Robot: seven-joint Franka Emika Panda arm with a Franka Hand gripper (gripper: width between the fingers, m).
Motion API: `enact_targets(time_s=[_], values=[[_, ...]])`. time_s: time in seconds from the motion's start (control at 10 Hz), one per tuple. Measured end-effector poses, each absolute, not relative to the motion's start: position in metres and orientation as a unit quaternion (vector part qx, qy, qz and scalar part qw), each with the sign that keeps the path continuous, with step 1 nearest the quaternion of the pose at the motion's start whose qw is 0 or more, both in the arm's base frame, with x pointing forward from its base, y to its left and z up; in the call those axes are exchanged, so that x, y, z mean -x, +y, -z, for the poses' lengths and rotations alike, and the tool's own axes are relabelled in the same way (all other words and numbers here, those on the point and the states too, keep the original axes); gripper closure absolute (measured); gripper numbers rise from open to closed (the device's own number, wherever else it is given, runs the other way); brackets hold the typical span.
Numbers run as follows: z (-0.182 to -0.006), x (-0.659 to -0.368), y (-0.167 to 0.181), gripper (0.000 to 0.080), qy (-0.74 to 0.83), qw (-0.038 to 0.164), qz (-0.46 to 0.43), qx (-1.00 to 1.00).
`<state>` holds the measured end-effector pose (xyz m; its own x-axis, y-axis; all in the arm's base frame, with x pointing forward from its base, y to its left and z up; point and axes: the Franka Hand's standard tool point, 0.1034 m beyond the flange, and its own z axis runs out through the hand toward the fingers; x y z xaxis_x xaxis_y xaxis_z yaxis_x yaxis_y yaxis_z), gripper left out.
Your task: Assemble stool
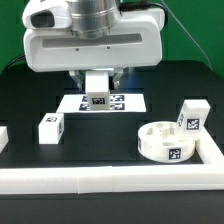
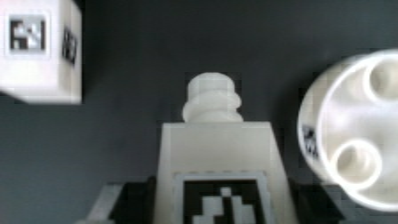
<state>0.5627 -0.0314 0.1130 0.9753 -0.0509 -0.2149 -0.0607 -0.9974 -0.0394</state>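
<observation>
The jaws are clenched on one leg block [image 1: 97, 86], held in the upper centre of the exterior view, over the marker board [image 1: 130, 102]. The wrist view shows its ribbed peg [image 2: 214, 100] pointing away from the camera. The round seat [image 1: 168, 142] lies on the black tabletop [image 1: 100, 145] at lower right, with a second leg block [image 1: 192, 115] standing on its right side. A third leg block [image 1: 50, 127] stands well apart at the left. A white rail [image 1: 100, 182] runs along the bottom.
</observation>
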Motion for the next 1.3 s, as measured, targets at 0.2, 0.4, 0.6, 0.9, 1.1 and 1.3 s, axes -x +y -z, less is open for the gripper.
enact_targets(time_s=[0.2,0.4,0.6,0.9,1.1,1.3], values=[[-0.114,-0.57,-0.031,0.0465,0.027,0.014,-0.04,0.999],[-0.122,-0.576,-0.02,0.0465,0.023,0.006,0.044,0.999],[-0.114,-0.556,-0.003,0.0465,0.014,-0.004,0.141,0.99],[-0.111,-0.552,-0.005,0.0465,0.013,-0.007,0.147,0.989],[-0.107,-0.552,0.007,0.0465,0.025,-0.002,0.154,0.988],[-0.1,-0.557,0.043,0.0465,0.031,0.012,0.155,0.987]])
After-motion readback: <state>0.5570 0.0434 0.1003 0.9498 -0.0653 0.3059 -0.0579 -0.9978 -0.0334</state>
